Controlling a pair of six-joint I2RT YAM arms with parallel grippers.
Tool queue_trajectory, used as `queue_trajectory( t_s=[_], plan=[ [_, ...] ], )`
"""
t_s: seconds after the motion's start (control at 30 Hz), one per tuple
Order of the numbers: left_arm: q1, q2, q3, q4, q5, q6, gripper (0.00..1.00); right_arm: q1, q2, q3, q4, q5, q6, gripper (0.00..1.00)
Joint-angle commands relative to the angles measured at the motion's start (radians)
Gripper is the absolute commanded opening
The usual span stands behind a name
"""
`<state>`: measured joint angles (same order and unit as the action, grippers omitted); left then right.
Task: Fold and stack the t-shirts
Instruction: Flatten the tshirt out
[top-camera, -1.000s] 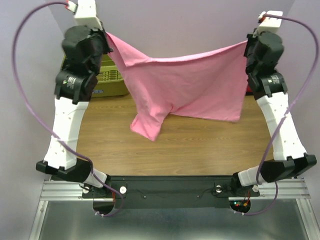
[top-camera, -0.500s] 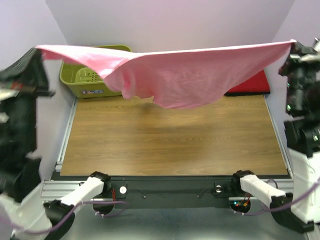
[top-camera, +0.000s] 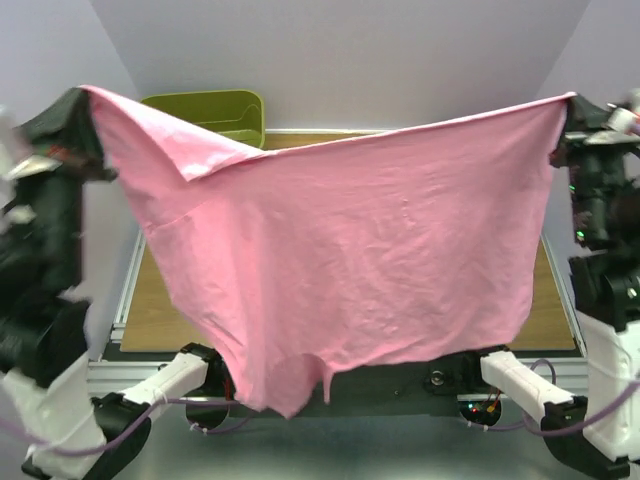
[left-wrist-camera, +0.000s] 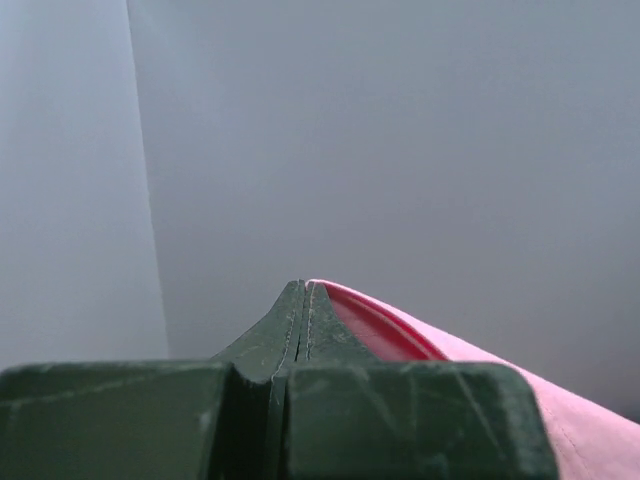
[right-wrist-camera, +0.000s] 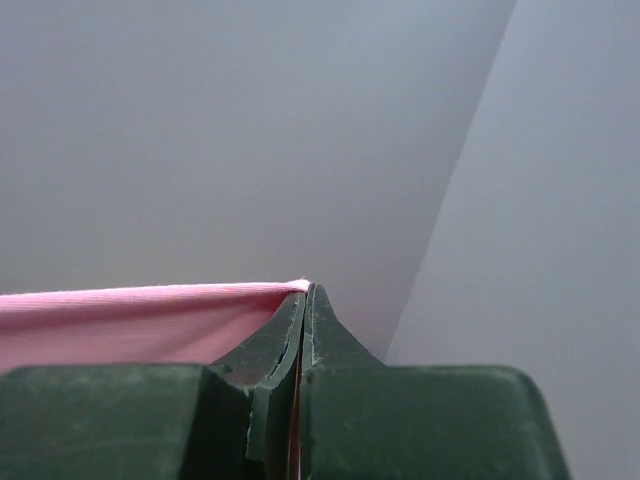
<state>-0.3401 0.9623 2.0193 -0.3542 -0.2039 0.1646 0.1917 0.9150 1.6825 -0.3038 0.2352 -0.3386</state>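
A bright pink t-shirt hangs spread wide in the air between both arms, close to the top camera, its lower edge reaching the arm bases. My left gripper is shut on its upper left corner, high at the left. My right gripper is shut on the upper right corner. In the left wrist view the closed gripper points up with pink cloth trailing off to the right. In the right wrist view the closed gripper pinches the pink edge, which runs left. No other shirt shows.
An olive-green basket stands at the back left, half hidden by the shirt. Strips of the wooden table show at both sides. Grey walls close in the back and sides. Both wrist cameras face those walls.
Both arms swung outward and up, stretching the shirt. It went from a loose sag over the table to a flat sheet hanging down and hiding most of the table and the red cloth at the back right.
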Motion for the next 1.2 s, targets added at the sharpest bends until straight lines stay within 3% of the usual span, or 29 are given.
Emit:
queue_trajectory(
  t_s=[0.0,0.27,0.37,0.63,1.17],
  plan=[
    [0.003,0.16,-0.181,0.053,-0.098,0.101,0.0,0.0,0.091,-0.09,-0.02,0.001,-0.011,0.01],
    [0.007,0.435,-0.441,0.219,-0.095,0.087,0.0,0.0,0.352,-0.308,0.0,0.05,-0.019,0.01],
    [0.015,0.545,-0.511,0.276,-0.083,0.047,0.0,0.0,0.529,-0.384,0.063,0.068,-0.03,0.01],
    [0.029,0.792,-0.485,0.284,-0.078,-0.005,0.0,-0.003,0.83,-0.365,0.169,0.099,-0.095,0.01],
    [0.079,0.866,-0.407,0.294,-0.066,-0.065,0.0,-0.034,0.981,-0.264,0.213,0.23,-0.1,0.01]
  ],
)
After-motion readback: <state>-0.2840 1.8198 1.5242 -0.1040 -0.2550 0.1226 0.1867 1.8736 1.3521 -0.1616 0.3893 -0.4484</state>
